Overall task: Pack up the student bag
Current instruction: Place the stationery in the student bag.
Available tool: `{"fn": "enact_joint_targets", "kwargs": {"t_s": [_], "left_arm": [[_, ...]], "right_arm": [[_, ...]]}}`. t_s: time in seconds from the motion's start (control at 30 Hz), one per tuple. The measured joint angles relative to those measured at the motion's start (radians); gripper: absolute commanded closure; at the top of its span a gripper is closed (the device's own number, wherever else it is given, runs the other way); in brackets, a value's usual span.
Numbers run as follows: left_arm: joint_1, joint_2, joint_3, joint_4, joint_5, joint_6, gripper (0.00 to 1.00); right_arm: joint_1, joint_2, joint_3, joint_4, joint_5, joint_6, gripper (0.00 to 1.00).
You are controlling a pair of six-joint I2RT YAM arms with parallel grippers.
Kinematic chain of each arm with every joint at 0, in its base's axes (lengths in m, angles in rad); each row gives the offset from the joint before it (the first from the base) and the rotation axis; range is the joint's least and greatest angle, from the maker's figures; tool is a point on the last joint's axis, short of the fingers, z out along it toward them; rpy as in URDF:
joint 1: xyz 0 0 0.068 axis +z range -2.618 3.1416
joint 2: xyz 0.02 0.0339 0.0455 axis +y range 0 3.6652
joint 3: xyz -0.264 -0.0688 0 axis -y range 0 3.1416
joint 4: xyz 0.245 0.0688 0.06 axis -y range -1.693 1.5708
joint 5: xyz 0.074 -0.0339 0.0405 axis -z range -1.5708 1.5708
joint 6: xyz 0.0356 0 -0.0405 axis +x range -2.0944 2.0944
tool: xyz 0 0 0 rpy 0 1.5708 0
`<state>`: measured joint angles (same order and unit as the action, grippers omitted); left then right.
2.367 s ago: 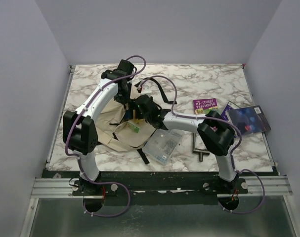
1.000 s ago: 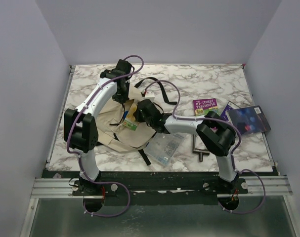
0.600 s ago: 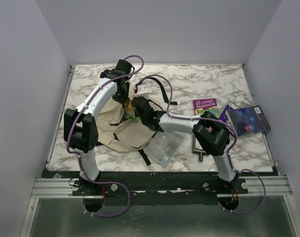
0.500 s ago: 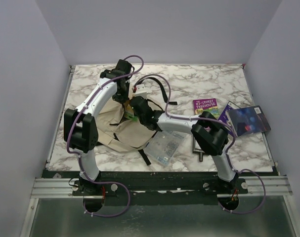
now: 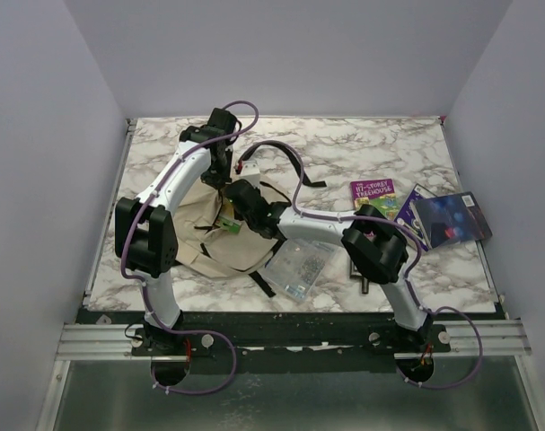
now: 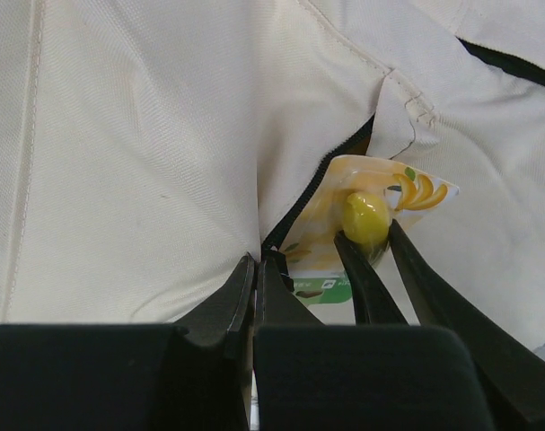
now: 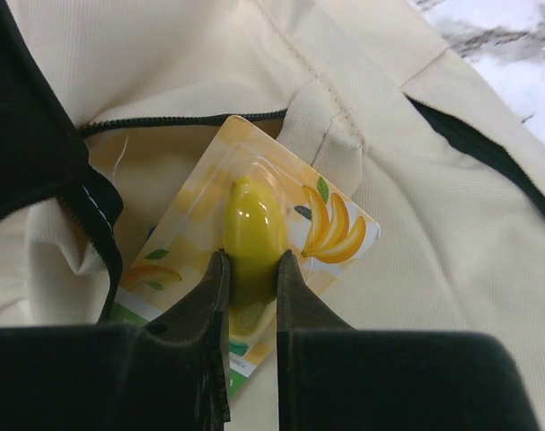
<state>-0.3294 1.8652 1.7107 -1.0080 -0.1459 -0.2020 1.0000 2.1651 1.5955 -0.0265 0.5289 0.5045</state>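
Note:
The student bag point(image 5: 205, 247) lies cream and crumpled at the table's left centre, with its black straps point(image 5: 294, 166) trailing behind it. My left gripper point(image 5: 221, 182) is shut on the bag's fabric at the black zip edge point(image 6: 254, 260), holding the opening up. My right gripper point(image 7: 250, 260) is shut on the yellow banana-shaped bubble of a banana blister card point(image 7: 335, 224). The card's far corner lies at the zip opening, against a cream flap point(image 7: 317, 117). In the left wrist view the card point(image 6: 407, 193) pokes out beside the zip, pinched by the right fingers point(image 6: 366, 287).
A clear plastic pouch point(image 5: 295, 265) lies just right of the bag. A purple book point(image 5: 373, 191) and a dark blue book point(image 5: 450, 218) sit at the right. A dark metal tool point(image 5: 363, 285) shows partly under the right arm. Both arms cross over the bag.
My right gripper has closed on the banana card at the bag's zip opening. The left gripper has kept its hold on the zip edge.

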Motion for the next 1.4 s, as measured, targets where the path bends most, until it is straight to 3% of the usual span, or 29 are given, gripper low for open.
{"fn": "enact_joint_targets", "kwargs": {"t_s": [0.5,0.87,1.0,1.17,1.4], "left_arm": [[0.009,0.0,-0.003,-0.008,0.093,-0.013,1.0],[0.04,-0.018,-0.051,0.096,0.187,-0.026,1.0],[0.066,-0.018,-0.053,0.11,0.214,-0.032,1.0],[0.087,-0.005,-0.053,0.101,0.251,-0.046,1.0],[0.105,0.027,-0.053,0.101,0.275,-0.06,1.0]], "right_arm": [[0.002,-0.033,-0.172,0.315,-0.097,-0.152,1.0],[0.026,0.068,-0.147,0.585,0.167,-0.272,1.0],[0.026,0.082,-0.12,0.582,0.155,-0.236,0.82],[0.01,0.03,-0.18,0.554,0.021,-0.123,0.46],[0.003,-0.037,-0.189,0.423,-0.092,-0.047,0.36]]}}
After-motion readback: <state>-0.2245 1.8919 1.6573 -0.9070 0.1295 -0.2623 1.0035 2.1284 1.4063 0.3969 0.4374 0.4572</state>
